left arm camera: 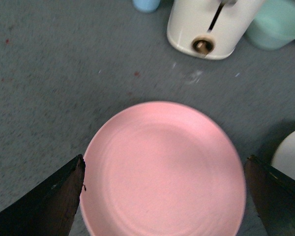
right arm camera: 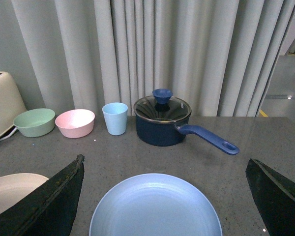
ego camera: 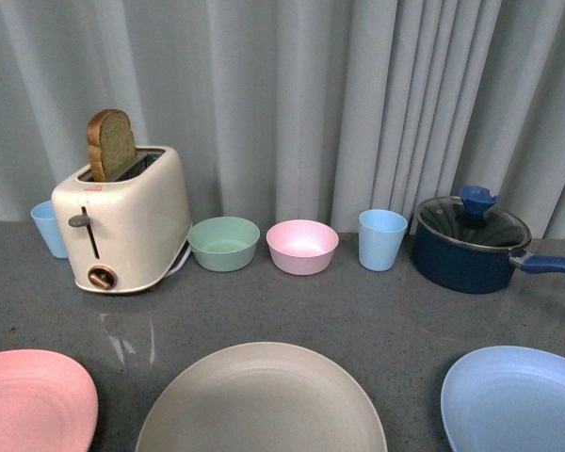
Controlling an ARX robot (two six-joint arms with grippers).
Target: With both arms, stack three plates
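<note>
**Three plates lay apart, both end effectors released**

Three plates sat flat along the near edge of the surface [ego camera: 358, 311], well apart: the pink plate [ego camera: 33, 400] at the near-left corner, the beige-grey plate [ego camera: 264, 400] mid-edge, and the light blue plate [ego camera: 518, 395] toward the near-right corner. The left end effector [left arm camera: 164, 160] hovered over the pink plate, jaws spread wide, grasping nothing. The right end effector [right arm camera: 165, 160] faced the light blue plate, likewise released. The plates looked stiff, light and matte, and seemed apt to slide on the smooth surface. The shallow raised rim seemed the only place to take hold. Along the far edge stood a toaster [ego camera: 122, 221] holding a bread slice [ego camera: 110, 143], a green bowl [ego camera: 224, 242], a pink bowl [ego camera: 302, 246], a cup [ego camera: 382, 238] and a lidded saucepan [ego camera: 471, 243]. None appeared to block the way between the plates.
</note>
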